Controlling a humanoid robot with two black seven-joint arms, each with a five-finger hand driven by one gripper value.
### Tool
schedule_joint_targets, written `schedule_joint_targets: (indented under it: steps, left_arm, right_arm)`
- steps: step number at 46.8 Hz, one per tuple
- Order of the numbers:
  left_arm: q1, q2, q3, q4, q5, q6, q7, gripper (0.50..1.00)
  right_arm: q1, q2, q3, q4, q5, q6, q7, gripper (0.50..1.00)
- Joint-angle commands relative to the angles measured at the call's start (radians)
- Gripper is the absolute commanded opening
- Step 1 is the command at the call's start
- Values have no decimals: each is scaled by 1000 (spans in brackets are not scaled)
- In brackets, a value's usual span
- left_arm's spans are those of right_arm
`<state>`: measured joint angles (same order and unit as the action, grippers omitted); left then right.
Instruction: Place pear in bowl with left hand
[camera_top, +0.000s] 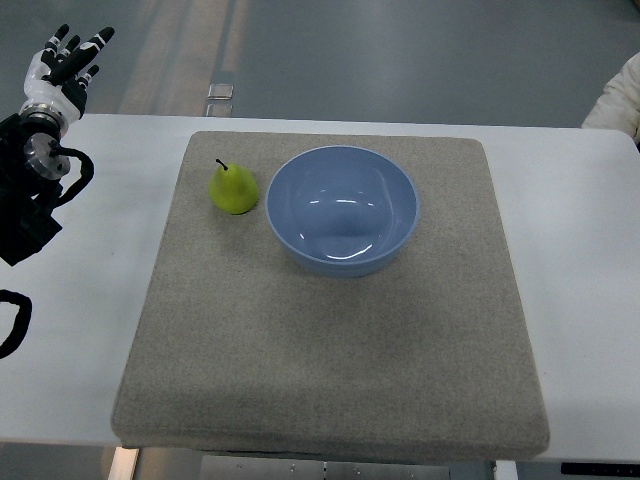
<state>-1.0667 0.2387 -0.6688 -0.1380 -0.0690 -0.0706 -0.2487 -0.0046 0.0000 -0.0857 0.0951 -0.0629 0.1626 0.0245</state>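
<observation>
A green pear with a dark stem stands upright on the grey mat, just left of the bowl. The light blue bowl is empty and sits at the mat's upper middle. My left hand is at the far upper left, beyond the table's back edge, with its fingers spread and nothing held. It is well away from the pear. My right arm does not show.
The mat lies on a white table. A person's white sleeve shows at the upper right corner. Black cabling of my left arm hangs over the table's left side.
</observation>
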Motion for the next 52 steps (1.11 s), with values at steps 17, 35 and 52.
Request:
schedule_joint_targets:
  steps: [17, 35, 52]
  left_arm:
    - [4, 5, 0, -2, -2, 0, -6, 992]
    - [5, 2, -2, 0, -6, 0, -6, 992]
    - [7, 17, -2, 0, -3, 2, -6, 992]
  right_arm:
    - [0, 0, 0, 0, 0, 0, 0, 926]
    - [0, 0, 0, 0, 0, 0, 0, 926]
    - [0, 0, 0, 0, 0, 0, 0, 926]
